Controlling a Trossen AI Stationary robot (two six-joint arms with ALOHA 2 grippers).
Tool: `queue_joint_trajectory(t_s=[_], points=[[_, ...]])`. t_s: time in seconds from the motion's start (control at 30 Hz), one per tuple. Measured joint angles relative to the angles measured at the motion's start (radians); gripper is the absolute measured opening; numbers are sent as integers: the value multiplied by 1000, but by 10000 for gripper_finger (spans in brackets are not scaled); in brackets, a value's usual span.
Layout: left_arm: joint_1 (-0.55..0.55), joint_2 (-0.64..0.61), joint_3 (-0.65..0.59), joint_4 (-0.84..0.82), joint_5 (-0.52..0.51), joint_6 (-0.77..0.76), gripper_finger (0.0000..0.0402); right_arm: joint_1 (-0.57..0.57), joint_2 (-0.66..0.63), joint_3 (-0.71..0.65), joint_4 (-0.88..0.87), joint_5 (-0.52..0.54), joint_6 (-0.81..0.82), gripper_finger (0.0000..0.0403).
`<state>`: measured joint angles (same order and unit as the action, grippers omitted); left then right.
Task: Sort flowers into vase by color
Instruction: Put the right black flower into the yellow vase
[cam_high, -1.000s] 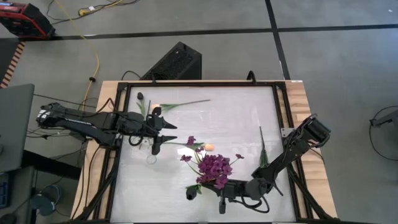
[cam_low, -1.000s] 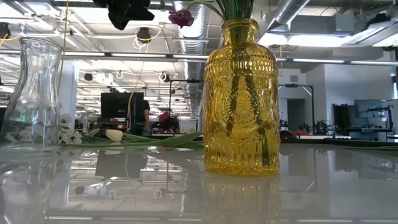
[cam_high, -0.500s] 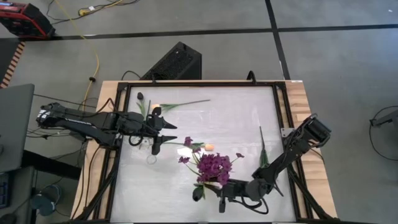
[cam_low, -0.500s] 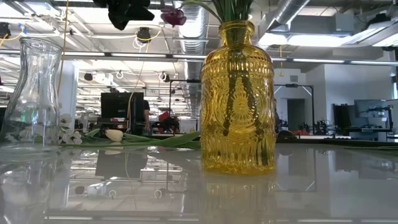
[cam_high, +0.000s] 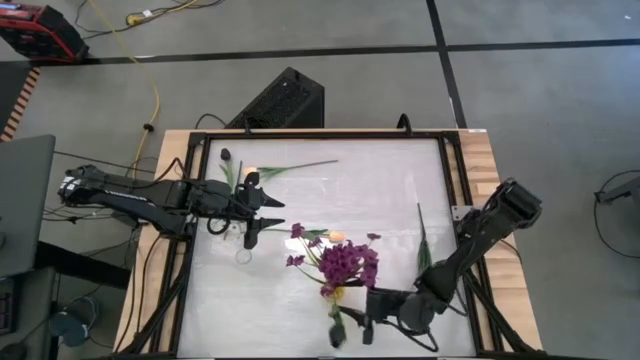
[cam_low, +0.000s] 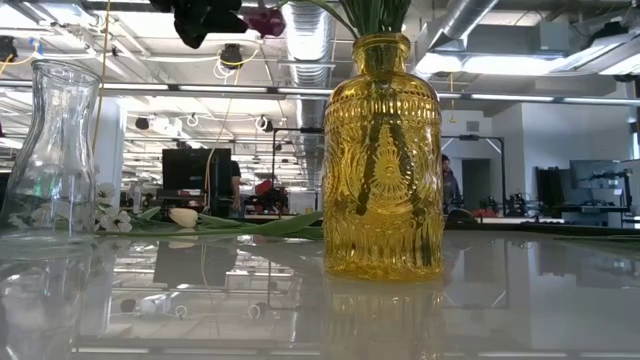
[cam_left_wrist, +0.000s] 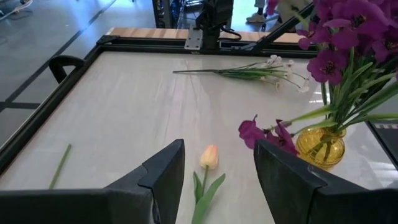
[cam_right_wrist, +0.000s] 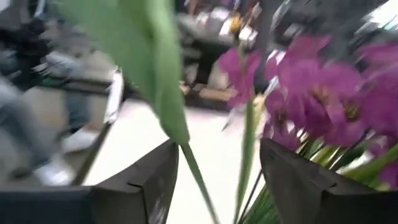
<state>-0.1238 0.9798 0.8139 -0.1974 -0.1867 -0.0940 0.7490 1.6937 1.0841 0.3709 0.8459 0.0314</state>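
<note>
Releasing step: right gripper (cam_high: 352, 328) has jaws wide, holding nothing, purple flowers (cam_high: 345, 263) just ahead of it in yellow vase (cam_low: 382, 160). Left gripper (cam_high: 262, 213) also wide, empty, peach tulip (cam_left_wrist: 209, 157) just ahead. Next, prob.: a grip on that stem.

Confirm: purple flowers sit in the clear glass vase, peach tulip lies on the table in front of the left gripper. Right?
Not quite. The purple flowers stand in the yellow glass vase, as the low view shows; the clear vase stands apart from them. The peach tulip does lie on the table before the left gripper.
</note>
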Motion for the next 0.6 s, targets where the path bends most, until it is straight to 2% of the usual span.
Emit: queue_joint_trajectory(t_s=[0.1,0.23,0.4,0.6], points=[[0,0,0,1,-1,4,181,-1,-37,38,-205,-89,121,267],[0,0,0,2,-1,3,181,-7,-75,99,-403,-210,197,271],[0,0,0,1,-2,1,181,-25,-109,198,-653,-290,298,271],[0,0,0,1,-2,-4,181,-47,-109,341,-986,-543,462,270]])
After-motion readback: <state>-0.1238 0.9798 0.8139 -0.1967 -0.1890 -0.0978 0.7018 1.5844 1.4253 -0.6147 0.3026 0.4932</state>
